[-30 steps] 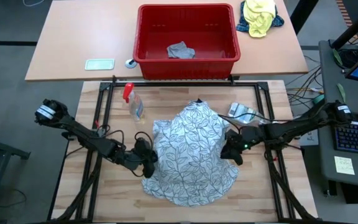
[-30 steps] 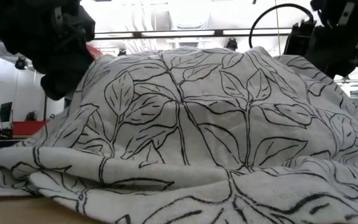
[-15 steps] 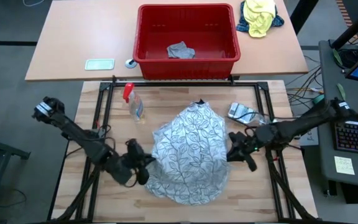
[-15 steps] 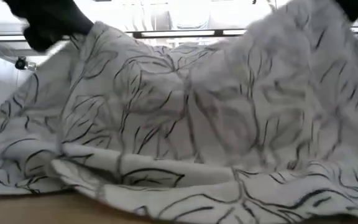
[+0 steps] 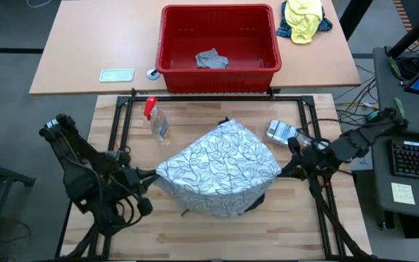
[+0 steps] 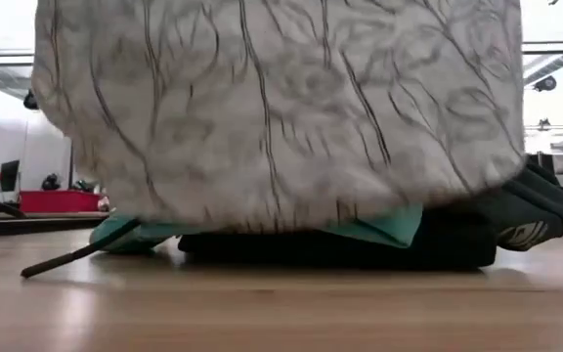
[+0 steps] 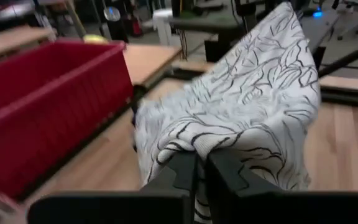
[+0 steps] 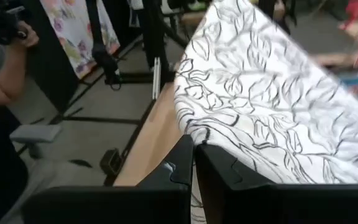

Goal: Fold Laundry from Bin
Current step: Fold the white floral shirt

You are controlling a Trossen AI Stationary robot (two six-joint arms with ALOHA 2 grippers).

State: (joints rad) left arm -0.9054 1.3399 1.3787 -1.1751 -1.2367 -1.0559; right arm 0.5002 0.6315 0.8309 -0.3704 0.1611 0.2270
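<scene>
White cloth with black leaf drawings (image 5: 217,167) hangs stretched between the two arms, lifted off the wooden table (image 5: 195,233); a moment ago it lay spread there. The left gripper (image 5: 153,175) pinches its left edge, fingers clamped tight. The right gripper (image 5: 284,169) pinches its right edge. Darker clothes (image 6: 360,240) lie underneath. The red bin (image 5: 219,45) holds one grey piece (image 5: 211,59).

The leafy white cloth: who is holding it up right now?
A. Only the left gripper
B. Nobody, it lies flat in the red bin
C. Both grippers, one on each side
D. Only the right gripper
C. The left gripper and the right gripper each pinch an edge of the leaf-print cloth, which hangs lifted between them over the table.
</scene>
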